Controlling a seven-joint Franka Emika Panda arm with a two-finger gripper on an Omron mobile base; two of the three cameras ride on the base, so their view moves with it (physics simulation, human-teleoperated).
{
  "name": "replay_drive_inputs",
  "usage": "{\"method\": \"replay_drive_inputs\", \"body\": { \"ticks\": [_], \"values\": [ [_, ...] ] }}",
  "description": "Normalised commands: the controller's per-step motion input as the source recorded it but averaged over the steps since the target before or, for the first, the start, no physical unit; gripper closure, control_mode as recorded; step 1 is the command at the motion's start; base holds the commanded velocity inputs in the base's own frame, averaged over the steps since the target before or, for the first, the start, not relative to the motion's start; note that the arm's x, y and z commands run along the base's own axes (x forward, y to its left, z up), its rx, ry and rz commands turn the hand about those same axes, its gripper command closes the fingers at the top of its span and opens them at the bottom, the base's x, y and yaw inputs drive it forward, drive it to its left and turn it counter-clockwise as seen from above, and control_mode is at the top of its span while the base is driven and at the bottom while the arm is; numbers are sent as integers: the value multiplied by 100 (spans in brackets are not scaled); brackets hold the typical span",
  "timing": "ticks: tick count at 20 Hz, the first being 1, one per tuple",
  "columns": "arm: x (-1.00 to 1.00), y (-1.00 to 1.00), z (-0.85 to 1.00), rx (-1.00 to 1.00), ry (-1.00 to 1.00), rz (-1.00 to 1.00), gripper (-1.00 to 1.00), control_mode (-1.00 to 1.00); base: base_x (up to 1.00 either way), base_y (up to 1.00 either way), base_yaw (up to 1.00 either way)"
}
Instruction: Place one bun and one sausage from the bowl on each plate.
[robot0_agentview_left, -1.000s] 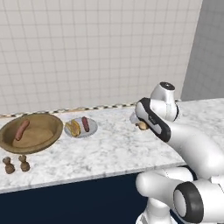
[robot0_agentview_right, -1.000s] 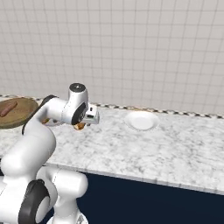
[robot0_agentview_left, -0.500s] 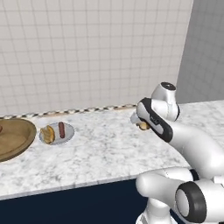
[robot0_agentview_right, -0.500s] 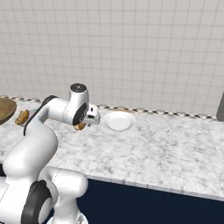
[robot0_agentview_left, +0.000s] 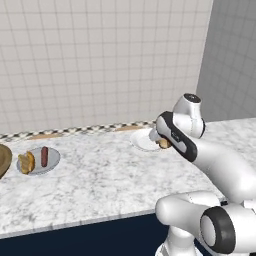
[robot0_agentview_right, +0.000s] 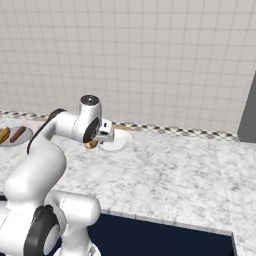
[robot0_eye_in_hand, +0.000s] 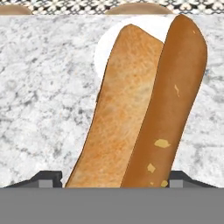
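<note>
Hand view looks straight down the length of the bun (robot0_eye_in_hand: 131, 109), a golden-tan oblong with a darker crust along one side, standing up between the two dark tips of the pincer (robot0_eye_in_hand: 116, 177), which sit wide apart and flank its near end; I take the jaws to be closed on it at that wide spread rather than hanging free. Beyond the bun's far end lies the white plate (robot0_eye_in_hand: 105, 48) on the marbled desk (robot0_eye_in_hand: 39, 100), so the bun hangs over or just short of that plate. From the left base view the pincer (robot0_agentview_left: 162, 142) carries a small tan lump at the rim of the white plate (robot0_agentview_left: 142, 142), and the right base view shows the same lump under the pincer (robot0_agentview_right: 95, 142) beside the white plate (robot0_agentview_right: 120, 142). Well apart to the left, the grey plate (robot0_agentview_left: 52, 165) already bears a bun (robot0_agentview_left: 26, 162) and a sausage (robot0_agentview_left: 44, 156), and an edge of the bowl (robot0_agentview_left: 4, 160) shows at the frame's border. As a thing to handle, the bun is likely light and soft, apt to dent under a hard squeeze and to pivot when held near one end; a hold across its middle, on the crusted flanks, would steady it best. Let go low over the plate, it should land without rolling.
</note>
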Motion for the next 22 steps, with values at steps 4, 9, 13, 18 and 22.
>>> {"method": "replay_drive_inputs", "body": {
  "ticks": [4,9,13,18,22],
  "values": [
    [99,3,-40,-10,8,9,100,-100,0,0,0],
    [100,2,-38,-8,13,11,100,-100,0,0,0],
    [94,0,0,0,21,12,100,-100,0,0,0],
    [68,0,-24,-1,13,5,100,-100,0,0,0],
    [31,9,-50,-7,0,0,100,-100,0,0,0]
  ]
}}
